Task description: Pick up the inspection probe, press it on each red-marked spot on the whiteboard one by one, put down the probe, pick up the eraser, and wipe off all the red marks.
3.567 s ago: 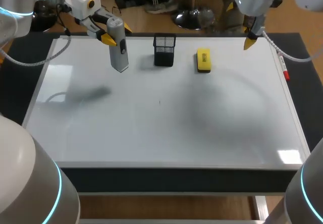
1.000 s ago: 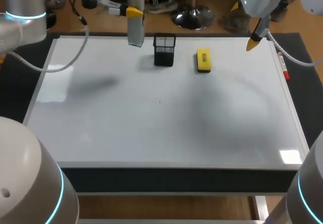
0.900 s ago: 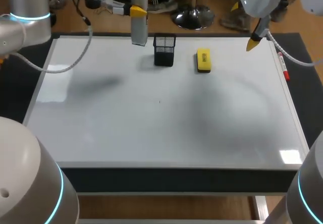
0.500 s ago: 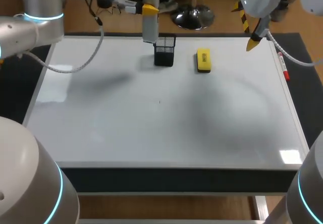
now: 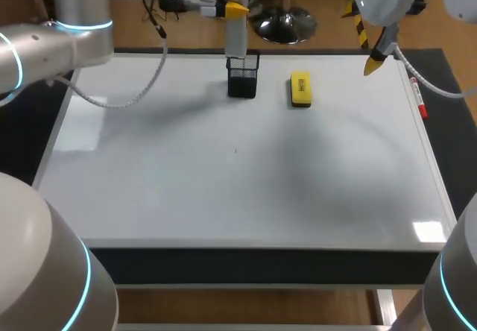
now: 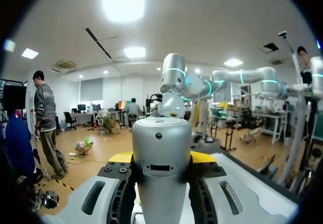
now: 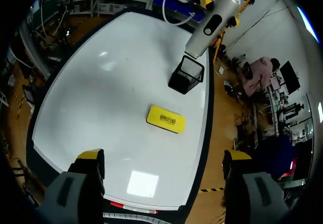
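The left gripper clamps the upright grey inspection probe by its upper body above the black mesh holder at the worktop's far edge; the probe looks rigid, smooth and likely slippery unless gripped squarely, while the right gripper hangs open near the far right corner.

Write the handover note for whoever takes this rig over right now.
Left pincer: shut on the probe, held upright above the black mesh holder at the whiteboard's far edge.
Right pincer: open, empty, near the board's far right corner.
Eraser: on the board, right of the holder.
Done: probe picked up; no red marks visible on the board.
Left: put the probe down, likely into the holder; take the eraser and wipe any marks.
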`<state>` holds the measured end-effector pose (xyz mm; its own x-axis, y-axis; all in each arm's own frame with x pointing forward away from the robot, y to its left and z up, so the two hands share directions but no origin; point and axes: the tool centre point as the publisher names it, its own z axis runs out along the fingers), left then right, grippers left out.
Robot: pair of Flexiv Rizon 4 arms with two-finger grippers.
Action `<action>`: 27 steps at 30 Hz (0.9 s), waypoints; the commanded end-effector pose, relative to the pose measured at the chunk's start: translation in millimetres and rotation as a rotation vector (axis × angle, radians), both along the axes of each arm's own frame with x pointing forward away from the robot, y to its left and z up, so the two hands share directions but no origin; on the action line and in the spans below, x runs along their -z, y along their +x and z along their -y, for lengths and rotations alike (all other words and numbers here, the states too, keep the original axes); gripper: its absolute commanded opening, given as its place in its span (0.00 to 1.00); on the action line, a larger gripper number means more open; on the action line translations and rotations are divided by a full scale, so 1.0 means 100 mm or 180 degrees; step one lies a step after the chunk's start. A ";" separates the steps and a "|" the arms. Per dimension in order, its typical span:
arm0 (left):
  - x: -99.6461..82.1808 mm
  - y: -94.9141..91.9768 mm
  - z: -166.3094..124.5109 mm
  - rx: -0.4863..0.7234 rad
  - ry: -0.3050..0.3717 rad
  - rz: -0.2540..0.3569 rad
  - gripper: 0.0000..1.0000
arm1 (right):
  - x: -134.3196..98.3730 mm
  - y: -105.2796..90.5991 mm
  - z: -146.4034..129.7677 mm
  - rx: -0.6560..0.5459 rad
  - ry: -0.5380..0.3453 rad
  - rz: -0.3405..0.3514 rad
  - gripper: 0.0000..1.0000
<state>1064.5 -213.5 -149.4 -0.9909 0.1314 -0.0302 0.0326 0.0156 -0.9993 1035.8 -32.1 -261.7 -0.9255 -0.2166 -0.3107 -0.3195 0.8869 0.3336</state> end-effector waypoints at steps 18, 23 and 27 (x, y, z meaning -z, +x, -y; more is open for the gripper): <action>0.22 0.13 0.12 -0.0124 -0.0104 -0.0046 0.00 | -0.01 0.00 0.00 -0.0005 -0.0012 -0.0006 1.00; 0.27 0.16 0.12 -0.0131 -0.0111 -0.0043 0.00 | -0.01 0.00 0.00 -0.0005 -0.0012 -0.0006 1.00; 0.31 0.16 0.12 -0.0144 -0.0116 -0.0053 0.00 | -0.01 0.00 0.00 -0.0005 -0.0012 -0.0006 1.00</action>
